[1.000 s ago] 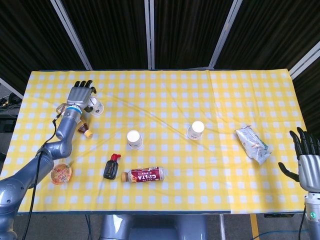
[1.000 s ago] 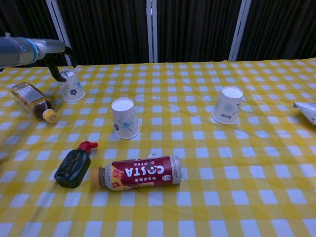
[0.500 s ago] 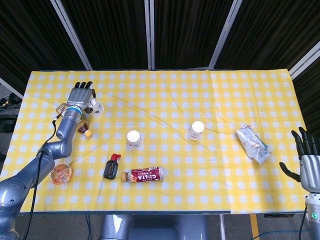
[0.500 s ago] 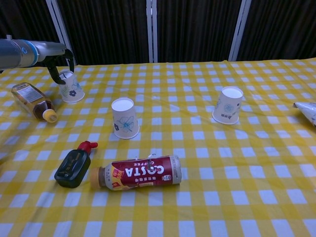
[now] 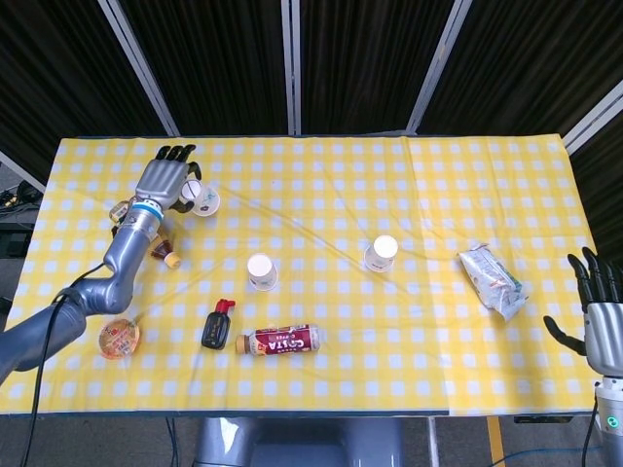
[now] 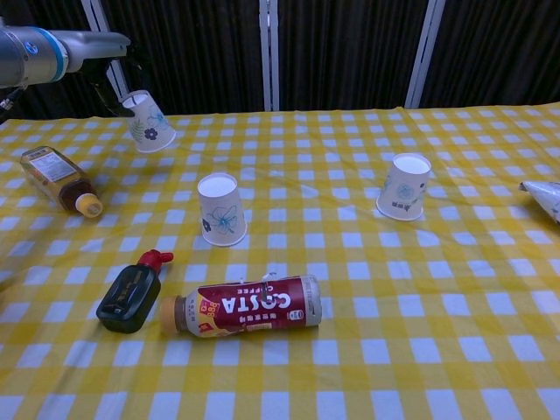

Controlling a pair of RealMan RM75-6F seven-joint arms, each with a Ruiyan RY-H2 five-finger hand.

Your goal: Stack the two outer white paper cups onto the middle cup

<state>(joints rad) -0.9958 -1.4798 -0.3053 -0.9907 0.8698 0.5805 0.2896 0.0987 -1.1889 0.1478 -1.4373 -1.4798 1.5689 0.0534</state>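
While left hand [image 5: 165,182] grips the tilted outer cup [image 6: 150,122] aloft at upper left, apparently clear of the table, next carry it over the middle cup [image 6: 221,208]; right hand [image 5: 602,321] idle, fingers spread.

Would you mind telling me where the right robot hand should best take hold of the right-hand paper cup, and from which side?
Grip the right paper cup around its side wall, coming from its right, where the open right robot hand waits. It stands upside down, flat bottom upward and wide rim on the tablecloth, so there is no rim to pinch from above. The snack packet lies between, so pass over it.
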